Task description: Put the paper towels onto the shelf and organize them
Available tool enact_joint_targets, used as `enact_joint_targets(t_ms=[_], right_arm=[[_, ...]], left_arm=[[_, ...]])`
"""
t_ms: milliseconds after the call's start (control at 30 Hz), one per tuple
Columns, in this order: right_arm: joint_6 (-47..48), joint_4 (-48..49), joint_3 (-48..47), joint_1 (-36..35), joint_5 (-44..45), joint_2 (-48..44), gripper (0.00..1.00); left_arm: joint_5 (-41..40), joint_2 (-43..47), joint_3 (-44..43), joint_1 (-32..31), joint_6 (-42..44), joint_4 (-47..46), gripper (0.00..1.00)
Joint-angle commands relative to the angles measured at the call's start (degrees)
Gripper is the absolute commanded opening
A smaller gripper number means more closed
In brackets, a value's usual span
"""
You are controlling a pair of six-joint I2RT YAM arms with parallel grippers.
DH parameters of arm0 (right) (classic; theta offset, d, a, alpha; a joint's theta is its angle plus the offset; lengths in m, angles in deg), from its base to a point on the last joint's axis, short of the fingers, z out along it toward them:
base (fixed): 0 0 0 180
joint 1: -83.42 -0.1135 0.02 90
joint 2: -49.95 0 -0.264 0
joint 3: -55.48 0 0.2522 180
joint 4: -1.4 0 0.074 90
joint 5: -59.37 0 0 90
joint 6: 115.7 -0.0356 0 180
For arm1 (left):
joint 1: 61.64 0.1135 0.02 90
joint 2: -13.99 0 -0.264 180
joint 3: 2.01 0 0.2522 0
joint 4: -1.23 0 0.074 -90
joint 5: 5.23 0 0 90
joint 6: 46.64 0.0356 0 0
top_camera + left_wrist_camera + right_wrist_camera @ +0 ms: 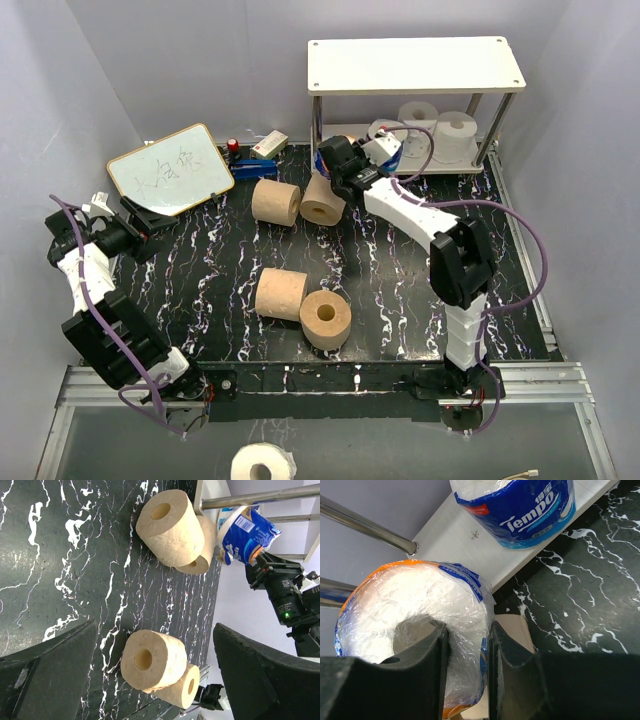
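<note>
Listing what you have around the shelf (415, 65), which stands at the far edge of the table (400, 300):

- Right gripper (468, 642): clenched on a wrapped roll (415, 615), with one finger inside the hollow core and the other outside against the plastic. You hold it at the shelf's front left corner, just before the lower board (455, 535). Whether it touches that board cannot be told.
- Second wrapped roll (520, 510), blue and white: resting on the lower board.
- White rolls (455, 128): two, upright and side by side on the right half of the lower board.
- First tan pair (275, 203): two rolls touching each other on the table, just in front of the shelf's left side.
- Second tan pair (325, 318): two rolls touching each other, well away from the shelf towards the arm bases.
- Left gripper (155, 626): released, with its fingers spread wide. It is well to the left of the shelf, beside the writing board (170, 172).
</note>
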Motion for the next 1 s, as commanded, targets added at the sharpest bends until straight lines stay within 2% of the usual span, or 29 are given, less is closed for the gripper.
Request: enact_joint_targets(t_ms=[0,167,367,633,967], right_arm=[[-5.30,4.90,-8.37,1.10,4.05,3.66,0.00],[-5.54,1.75,-13.53,1.46,6.31,7.10,0.00],[-9.15,-2.52,-12.75,1.94,8.75,5.84,0.00],[-10.19,-2.51,-12.01,2.09,10.47,5.94,0.00],[-9.47,-1.68,-20.27,2.66,10.71,13.37,0.00]], left_arm=[[0.61,0.96,-0.08,-0.27,1.44,0.90,0.98],[0.61,0.30,0.09,-0.32,2.07,1.24,0.98],[0.60,-1.34,0.17,-0.31,3.10,1.90,0.98],[1.05,-2.87,0.28,-0.39,2.56,0.95,0.98],[1.23,-3.46,0.37,-0.52,3.25,1.35,0.98]])
